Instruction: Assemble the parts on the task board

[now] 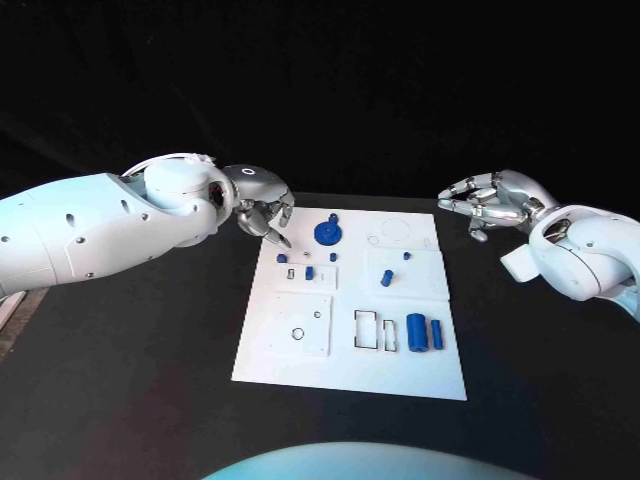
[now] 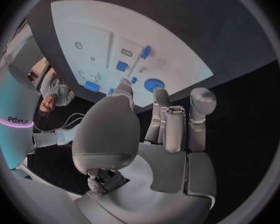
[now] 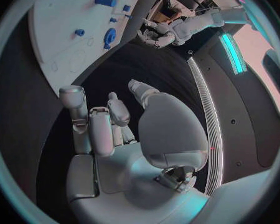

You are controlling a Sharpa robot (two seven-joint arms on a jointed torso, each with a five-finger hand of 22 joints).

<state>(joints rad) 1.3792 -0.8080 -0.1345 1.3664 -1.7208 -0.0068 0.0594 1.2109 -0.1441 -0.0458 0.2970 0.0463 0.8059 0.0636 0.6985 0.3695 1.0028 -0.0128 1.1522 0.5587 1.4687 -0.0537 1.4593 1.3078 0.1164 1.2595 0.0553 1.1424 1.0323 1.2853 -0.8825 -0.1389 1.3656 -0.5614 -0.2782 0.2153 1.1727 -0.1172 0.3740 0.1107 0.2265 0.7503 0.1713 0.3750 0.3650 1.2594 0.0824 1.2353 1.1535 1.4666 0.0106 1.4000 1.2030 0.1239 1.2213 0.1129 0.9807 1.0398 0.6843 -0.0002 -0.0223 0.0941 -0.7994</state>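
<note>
The white task board lies in the middle of the table. A round blue part sits near its far edge, with several small blue parts below it. Two blue cylinders lie side by side at the near right. My left hand hovers over the board's far left corner, fingers pointing down and loosely bent, holding nothing. In the left wrist view the left hand is beside the round blue part. My right hand hangs off the board's far right corner, fingers loosely bent and holding nothing.
The black table surrounds the board. A raised square plate and a rectangular slot lie on the board's near half. In the right wrist view the board lies beyond the right hand, and the left hand beside it.
</note>
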